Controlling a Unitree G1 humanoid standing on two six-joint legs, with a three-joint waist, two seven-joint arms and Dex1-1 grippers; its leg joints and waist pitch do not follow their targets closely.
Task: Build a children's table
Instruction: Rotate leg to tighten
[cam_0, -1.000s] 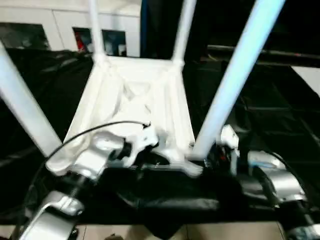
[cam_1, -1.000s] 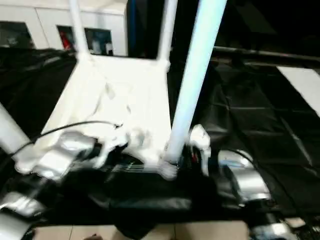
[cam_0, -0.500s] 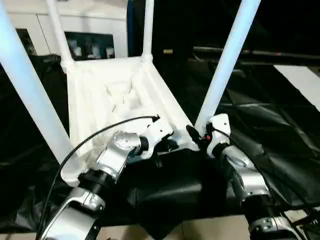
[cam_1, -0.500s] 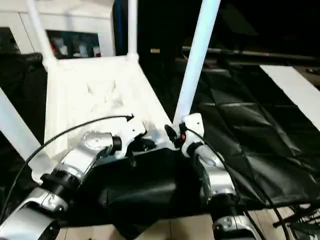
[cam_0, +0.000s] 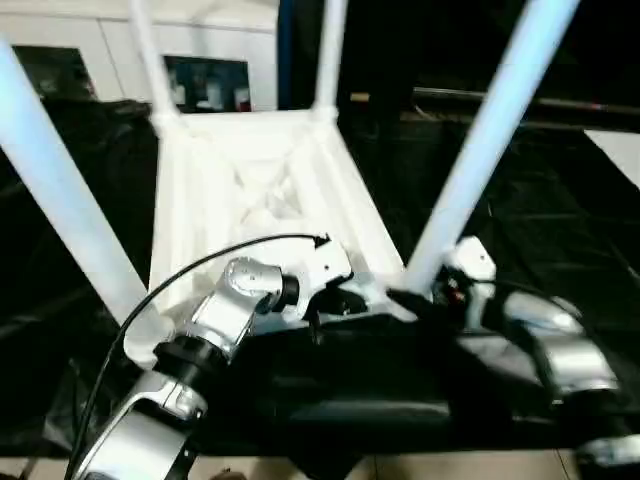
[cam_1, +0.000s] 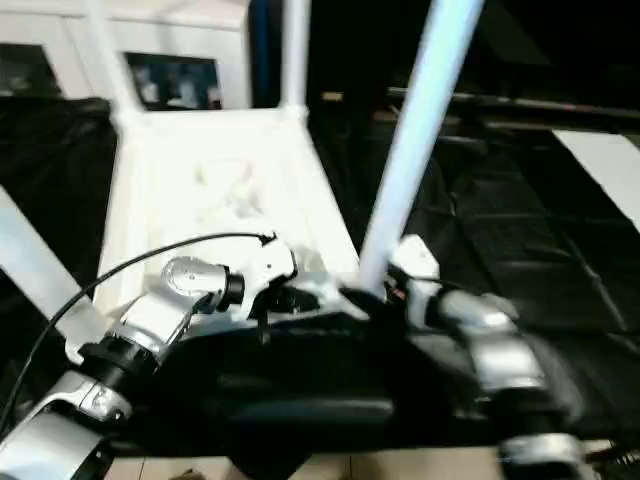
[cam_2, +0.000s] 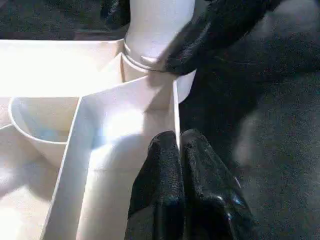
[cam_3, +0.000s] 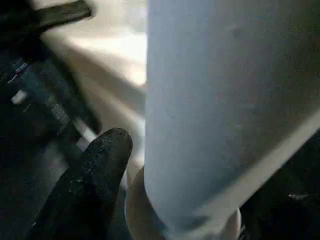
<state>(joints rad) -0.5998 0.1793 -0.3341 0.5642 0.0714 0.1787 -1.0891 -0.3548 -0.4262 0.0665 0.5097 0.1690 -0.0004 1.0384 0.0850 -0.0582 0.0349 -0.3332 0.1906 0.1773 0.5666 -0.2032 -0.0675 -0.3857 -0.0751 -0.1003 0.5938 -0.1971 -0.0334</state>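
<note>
Item: children's table (cam_0: 255, 190), white plastic, lying upside down on the black sheet (cam_0: 560, 200) that covers my worktop, ribbed underside facing up. Four white tubular legs stand seated in its round corner sockets: near left leg (cam_0: 60, 210), near right leg (cam_0: 485, 140), far left leg (cam_0: 145, 60), far right leg (cam_0: 328, 55). The ribs divide the underside into open compartments; I can make out nothing loose lying in them. My left end effector (cam_2: 179, 150) sits at the near edge of the tabletop, close to the near right corner socket (cam_2: 150, 65), its two black fingers pressed together with the thin upright rim wall reaching up to their tips; whether the wall is pinched between them I cannot tell. My right end effector (cam_0: 420, 300) is at the base of the near right leg, one black finger (cam_3: 97, 170) just beside the tube where it enters the socket, jaws apart around the tube; whether they press on it I cannot tell. Behind the worktop, white cabinets (cam_0: 100, 45) with dark openings.
</note>
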